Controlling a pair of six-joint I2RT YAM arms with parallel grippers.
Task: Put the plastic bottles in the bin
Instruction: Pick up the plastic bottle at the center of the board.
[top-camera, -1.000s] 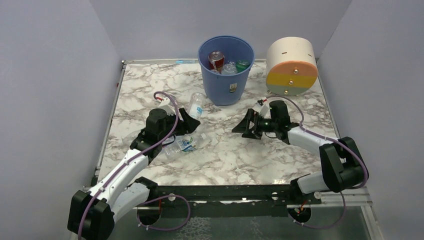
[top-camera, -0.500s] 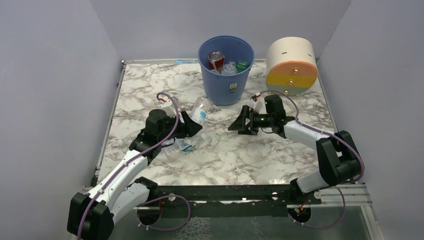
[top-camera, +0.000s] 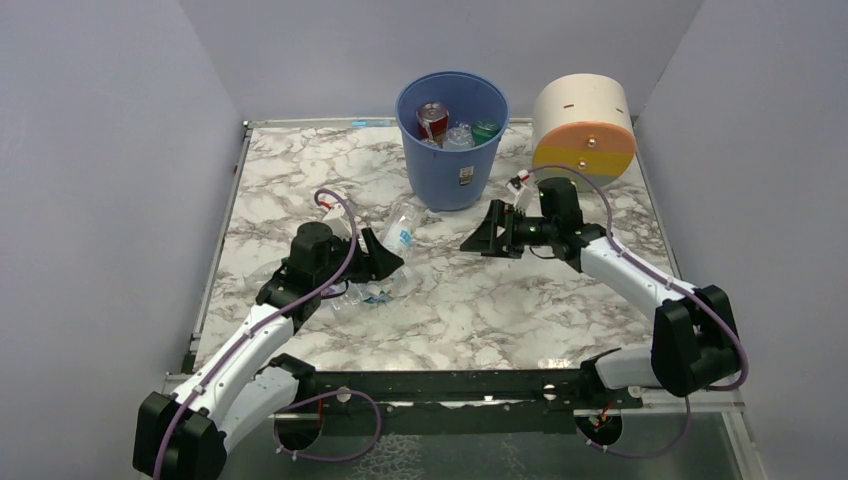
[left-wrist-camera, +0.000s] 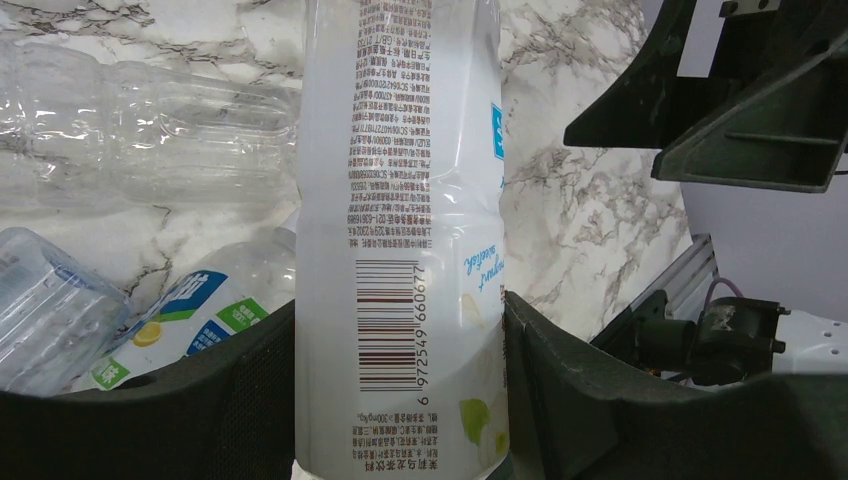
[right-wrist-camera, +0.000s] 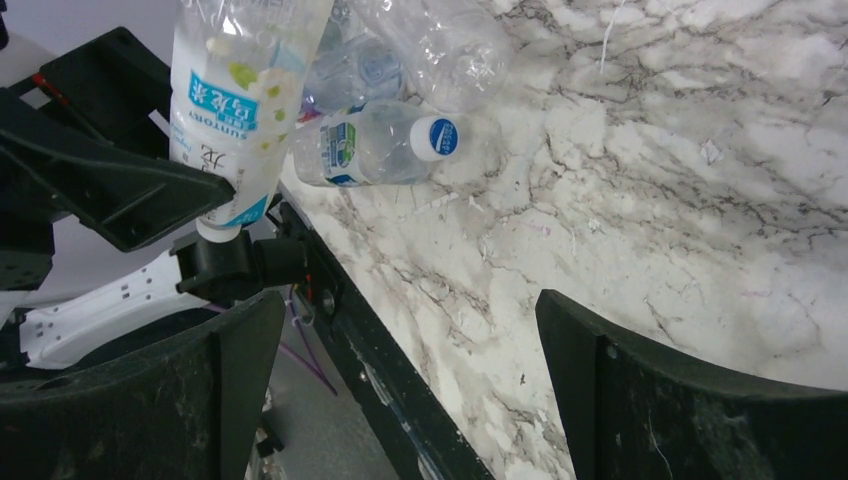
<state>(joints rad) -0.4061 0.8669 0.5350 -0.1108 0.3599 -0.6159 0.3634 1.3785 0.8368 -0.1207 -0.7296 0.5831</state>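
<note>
My left gripper (top-camera: 385, 257) is shut on a clear plastic bottle with a white and blue label (top-camera: 401, 228), holding it by its upper part above the table. In the left wrist view the bottle (left-wrist-camera: 400, 200) fills the gap between both fingers of the left gripper (left-wrist-camera: 400, 315). Other plastic bottles (top-camera: 366, 292) lie on the marble below it; one has a blue and green label (left-wrist-camera: 185, 315), one is bare (left-wrist-camera: 150, 120). The blue bin (top-camera: 452, 170) stands at the back and holds a red can and bottles. My right gripper (top-camera: 484, 238) is open and empty, facing the held bottle (right-wrist-camera: 235, 90).
A cream drum with orange and yellow bands (top-camera: 583, 135) lies on its side right of the bin. A bottle with a white and blue cap (right-wrist-camera: 375, 148) lies near the table's front edge (right-wrist-camera: 400, 380). Purple walls close in the table on three sides.
My left gripper has shifted slightly nearer with the bottle still held. My right gripper has drifted a little toward the bin, still open.
</note>
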